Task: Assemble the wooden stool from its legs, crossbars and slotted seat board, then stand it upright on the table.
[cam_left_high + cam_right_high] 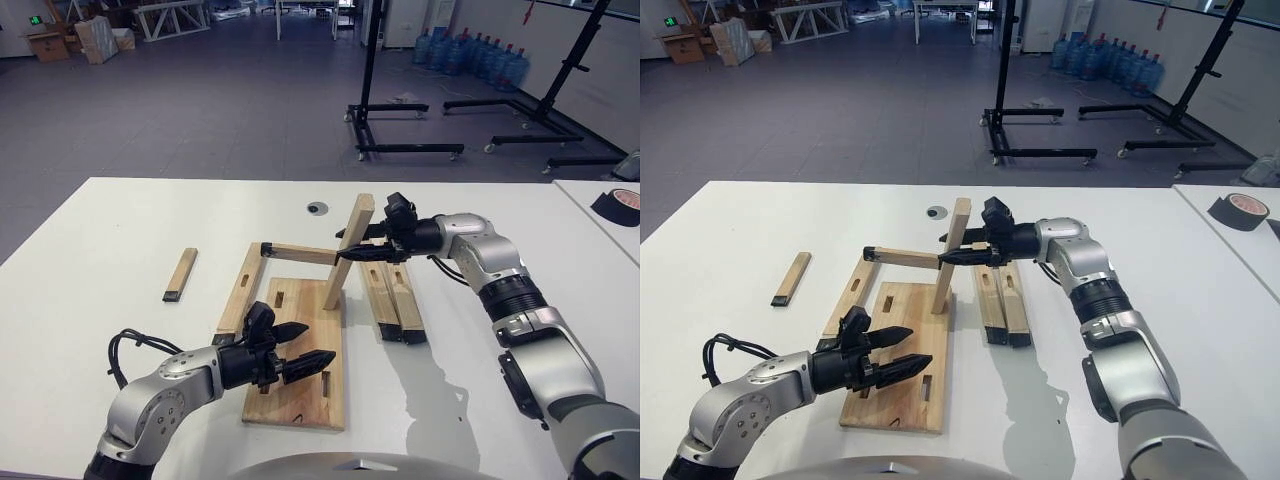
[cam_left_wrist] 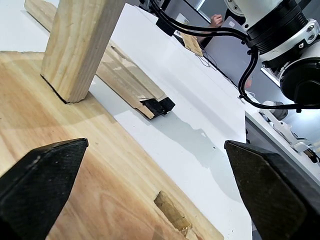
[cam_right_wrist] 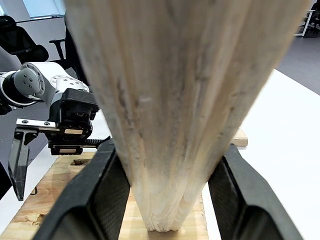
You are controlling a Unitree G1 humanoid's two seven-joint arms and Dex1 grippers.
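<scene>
The tilted wooden leg (image 1: 341, 283), its foot at the far end of the slotted seat board (image 1: 305, 400) mid-table (image 1: 120, 230), is pinched by the right gripper (image 1: 350, 243), while the left gripper (image 1: 318, 342) hovers spread over the board's near end.

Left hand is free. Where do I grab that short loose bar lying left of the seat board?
I'd take the short bar at mid-length, across its narrow width, coming straight down from above with the left hand. It lies flat on the table, pointing roughly away from the robot, so only its long edges offer opposing faces; the black-capped near end is best avoided.
</scene>
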